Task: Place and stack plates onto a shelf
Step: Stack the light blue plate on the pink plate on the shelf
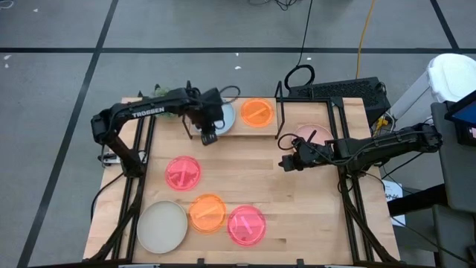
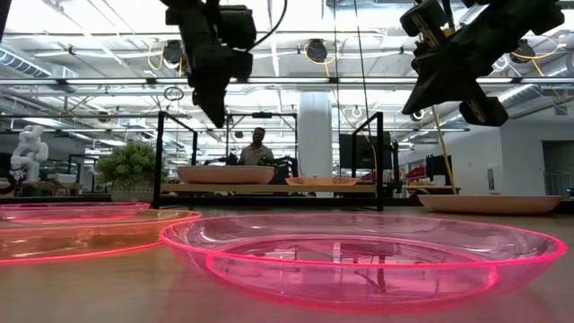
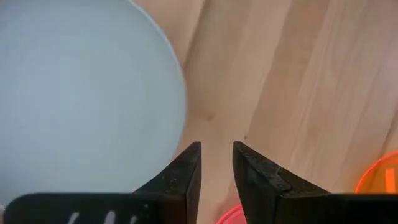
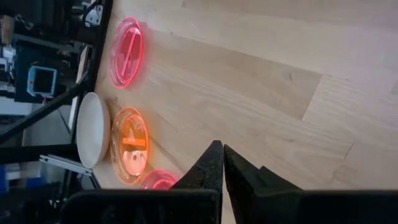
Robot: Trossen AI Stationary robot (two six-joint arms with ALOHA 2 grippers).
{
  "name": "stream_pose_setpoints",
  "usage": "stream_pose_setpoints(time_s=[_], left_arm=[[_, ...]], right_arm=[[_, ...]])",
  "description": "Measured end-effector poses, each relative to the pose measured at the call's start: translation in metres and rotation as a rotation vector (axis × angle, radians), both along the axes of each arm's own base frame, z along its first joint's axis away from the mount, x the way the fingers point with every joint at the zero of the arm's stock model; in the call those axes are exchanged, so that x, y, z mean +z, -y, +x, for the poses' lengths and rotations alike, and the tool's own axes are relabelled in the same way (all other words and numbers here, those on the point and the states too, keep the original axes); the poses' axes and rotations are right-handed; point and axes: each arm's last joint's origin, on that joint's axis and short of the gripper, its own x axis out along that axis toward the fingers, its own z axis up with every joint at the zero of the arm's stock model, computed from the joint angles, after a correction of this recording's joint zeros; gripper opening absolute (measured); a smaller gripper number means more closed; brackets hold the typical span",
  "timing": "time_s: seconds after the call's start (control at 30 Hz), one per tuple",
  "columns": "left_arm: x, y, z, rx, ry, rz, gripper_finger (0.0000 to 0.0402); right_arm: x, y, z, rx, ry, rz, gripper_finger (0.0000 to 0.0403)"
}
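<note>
The shelf (image 1: 239,129) stands at the table's far middle. On its board rest a light blue plate (image 1: 225,115) and an orange plate (image 1: 256,112). My left gripper (image 1: 209,137) hangs above the shelf's near edge, beside the blue plate (image 3: 81,93), pointing steeply down. Its fingers stand a narrow gap apart with nothing between them. My right gripper (image 1: 285,162) hovers shut and empty over the table's right middle. A pale pink plate (image 1: 312,135) lies flat on the table right of the shelf, partly under the right arm.
Flat on the near half of the table lie a neon pink plate (image 1: 182,173), an orange plate (image 1: 207,212), another neon pink plate (image 1: 246,225) and a cream plate (image 1: 161,227). Bare wood lies between my right gripper and these plates. A person sits in the room behind the shelf (image 2: 258,148).
</note>
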Motion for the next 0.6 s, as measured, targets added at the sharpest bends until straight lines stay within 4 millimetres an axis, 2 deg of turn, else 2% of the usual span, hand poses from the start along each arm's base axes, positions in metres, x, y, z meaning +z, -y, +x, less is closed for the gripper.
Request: stream_pose_setpoints(time_s=[0.17,0.4,0.6], left_arm=[[-0.014,0.009,0.008,-0.003,-0.016,-0.015,0.0059],[-0.034,0.01,0.019,-0.08,-0.048,-0.009,0.001],[-0.057,0.007,0.026,-0.152,-0.121,-0.021,0.0005]], right_arm=[[0.0,0.0,0.0,0.043,-0.008,-0.04,0.0],[-0.001,-0.004,-0.001,0.205,-0.013,-0.048,0.0],[-0.001,-0.005,-0.001,0.263,-0.012,-0.053,0.0]])
